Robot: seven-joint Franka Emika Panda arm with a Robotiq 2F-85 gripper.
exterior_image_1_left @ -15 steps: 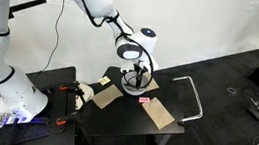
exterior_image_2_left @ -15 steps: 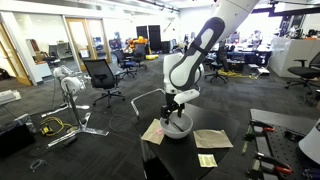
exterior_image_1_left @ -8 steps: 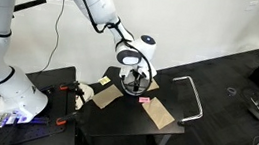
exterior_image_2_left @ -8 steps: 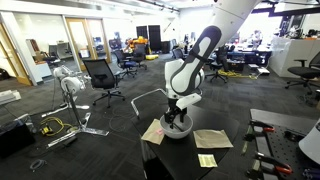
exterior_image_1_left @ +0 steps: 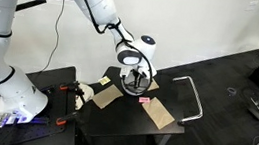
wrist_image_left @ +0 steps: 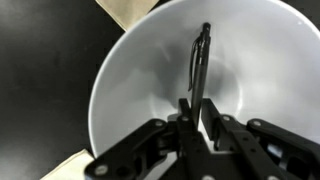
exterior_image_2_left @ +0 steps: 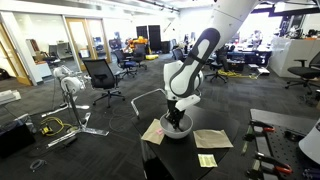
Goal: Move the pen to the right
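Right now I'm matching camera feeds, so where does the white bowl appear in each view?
Exterior view: white bowl near centre.
Exterior view: white bowl lower centre.
Wrist view: white bowl fills most of the frame.
Shared landmark: tan paper beside the bowl.

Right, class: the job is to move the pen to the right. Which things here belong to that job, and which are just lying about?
Belong to the job:
- pen, inside the white bowl
- gripper, fingers either side of the pen

Just lying about:
- tan paper sheets on the black table
- small yellow note
- office chair on the floor behind
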